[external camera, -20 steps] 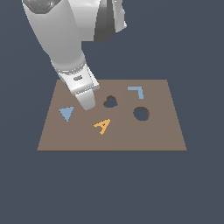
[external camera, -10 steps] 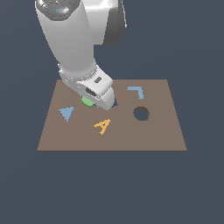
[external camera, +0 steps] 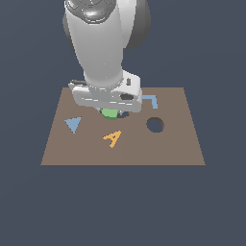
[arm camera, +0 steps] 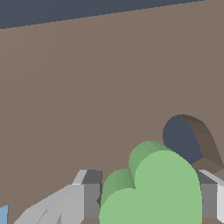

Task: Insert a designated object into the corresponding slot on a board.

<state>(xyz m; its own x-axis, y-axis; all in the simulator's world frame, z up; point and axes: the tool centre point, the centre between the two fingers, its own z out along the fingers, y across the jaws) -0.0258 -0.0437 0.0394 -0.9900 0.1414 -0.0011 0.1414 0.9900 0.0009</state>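
Observation:
The green heart-shaped block peeks out under the arm's hand, held over the brown board. In the wrist view the block fills the space between the two grey fingers, so my gripper is shut on it. The dark heart-shaped slot lies on the board just beside the block, part of it covered by the block. In the exterior view the slot shows only as a dark sliver beside the block, mostly hidden by the hand.
On the board lie a blue triangle at the exterior view's left, an orange letter A near the front, a round dark hole at the right, and a blue L-shaped piece behind it.
The arm has swung toward the exterior view's right, carrying the green block from the board's left part to just beside the heart slot, now covering most of it.

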